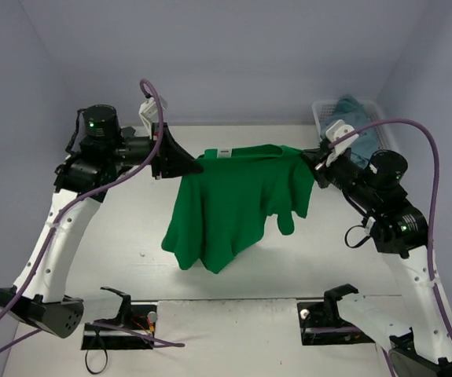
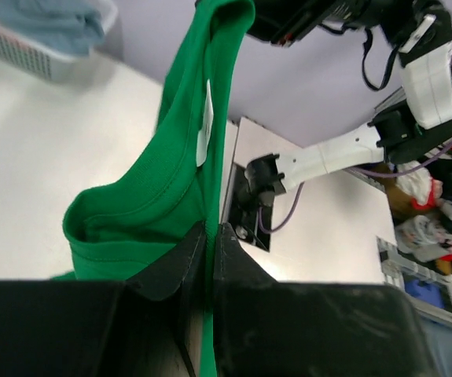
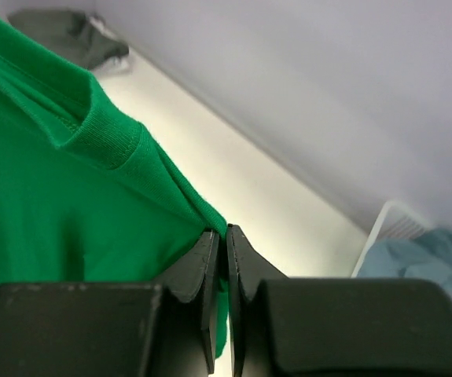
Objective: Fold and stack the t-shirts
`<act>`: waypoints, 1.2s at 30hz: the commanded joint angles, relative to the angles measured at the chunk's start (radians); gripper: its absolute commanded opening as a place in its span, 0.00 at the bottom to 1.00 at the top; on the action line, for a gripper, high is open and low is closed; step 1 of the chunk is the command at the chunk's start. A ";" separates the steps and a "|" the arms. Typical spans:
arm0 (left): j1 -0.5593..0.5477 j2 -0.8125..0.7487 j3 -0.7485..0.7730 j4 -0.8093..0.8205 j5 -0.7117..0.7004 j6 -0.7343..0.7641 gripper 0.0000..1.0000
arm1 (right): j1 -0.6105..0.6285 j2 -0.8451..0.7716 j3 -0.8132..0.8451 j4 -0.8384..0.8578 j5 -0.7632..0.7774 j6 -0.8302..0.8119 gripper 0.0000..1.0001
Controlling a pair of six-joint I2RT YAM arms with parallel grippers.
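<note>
Pinching the green t-shirt [image 1: 233,204] by its top edge, with the left gripper [image 1: 199,165] and right gripper [image 1: 310,160] both pressed together on cloth; stretching it side to side between them, dangling it below both over the table [image 1: 115,236].

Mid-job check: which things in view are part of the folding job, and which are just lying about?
Part of the job:
- green t-shirt, pinched along its top edge by the left gripper and right gripper
- teal-blue shirt in the white basket
- dark grey shirt on the table

Lying about:
- the white basket itself
- coloured clutter beyond the table
</note>
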 commanded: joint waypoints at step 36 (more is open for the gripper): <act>-0.412 0.315 -0.190 -0.070 -0.553 0.359 0.24 | -0.036 0.133 -0.136 -0.057 0.131 -0.149 0.00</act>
